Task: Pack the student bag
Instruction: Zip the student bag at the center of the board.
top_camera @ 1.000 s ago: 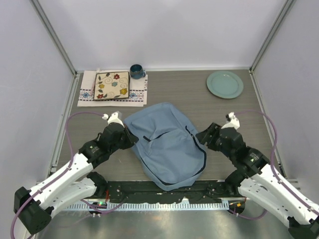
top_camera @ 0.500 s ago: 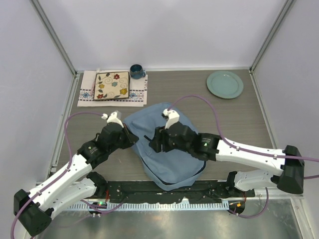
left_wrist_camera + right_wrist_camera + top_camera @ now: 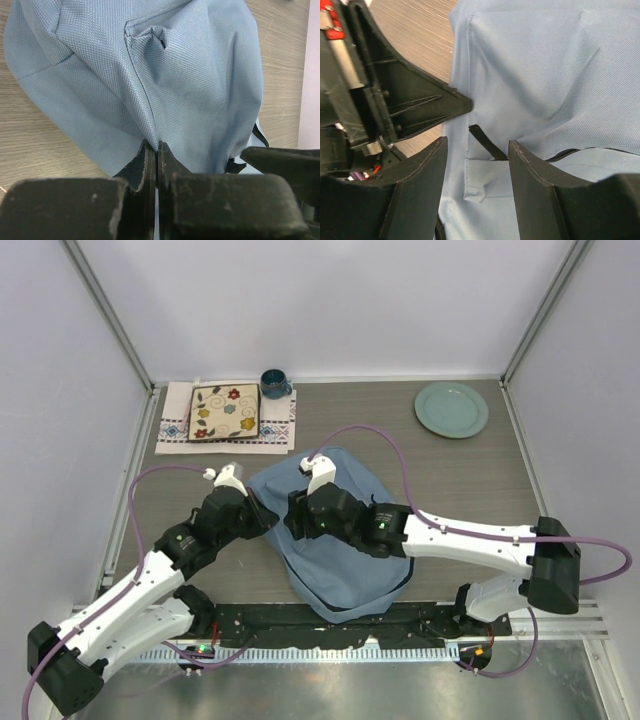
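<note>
I see my left end effector (image 3: 156, 150) pinched tight on a fold of the student bag (image 3: 350, 570), which lies in the middle of the bench (image 3: 450, 470). My right end effector (image 3: 477, 144) hangs half-open over its black tab (image 3: 487, 142).

- Grey-brown wood-grain tabletop (image 3: 420, 465) spans the enclosure.
- Plain white walls (image 3: 330, 300) close three sides.
- Slanted metal posts (image 3: 105, 315) frame the far corners.
- Light is even and soft.
</note>
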Robot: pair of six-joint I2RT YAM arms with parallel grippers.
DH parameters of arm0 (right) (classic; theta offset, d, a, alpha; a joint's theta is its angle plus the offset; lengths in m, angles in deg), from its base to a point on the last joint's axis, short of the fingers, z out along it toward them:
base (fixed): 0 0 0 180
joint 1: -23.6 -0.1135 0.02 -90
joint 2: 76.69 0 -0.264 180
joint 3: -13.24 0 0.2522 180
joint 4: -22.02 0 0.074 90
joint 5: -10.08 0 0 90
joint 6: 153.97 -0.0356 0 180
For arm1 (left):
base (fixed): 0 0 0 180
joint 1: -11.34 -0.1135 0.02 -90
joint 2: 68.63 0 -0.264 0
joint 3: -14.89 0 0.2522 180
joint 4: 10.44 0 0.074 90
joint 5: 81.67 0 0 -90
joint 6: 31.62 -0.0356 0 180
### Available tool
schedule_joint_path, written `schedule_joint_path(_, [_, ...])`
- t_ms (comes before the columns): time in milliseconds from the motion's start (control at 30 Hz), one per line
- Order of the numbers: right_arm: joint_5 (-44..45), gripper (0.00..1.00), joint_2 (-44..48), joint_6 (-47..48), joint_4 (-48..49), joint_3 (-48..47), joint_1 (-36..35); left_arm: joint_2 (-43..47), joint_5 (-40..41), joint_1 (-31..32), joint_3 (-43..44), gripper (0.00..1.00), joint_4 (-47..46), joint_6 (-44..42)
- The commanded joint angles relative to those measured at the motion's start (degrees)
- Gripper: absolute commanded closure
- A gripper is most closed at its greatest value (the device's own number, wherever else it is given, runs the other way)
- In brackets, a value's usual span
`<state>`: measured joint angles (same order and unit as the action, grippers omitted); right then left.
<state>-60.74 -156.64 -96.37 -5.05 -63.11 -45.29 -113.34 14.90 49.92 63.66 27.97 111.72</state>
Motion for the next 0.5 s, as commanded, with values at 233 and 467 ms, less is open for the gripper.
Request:
schedule_joint_path(233, [6.7,0.66,-3.9,2.3,0.4,-3.6,-0.3,1.7,-2.3,0.0,0.9,1.00,-7.6,0.2])
schedule_joint_path(467, [14.7,0.99,-1.7,1.2,-1.9,-2.4,-0.2,2.3,-1.7,0.0,0.4,1.00,-6.3,0.0])
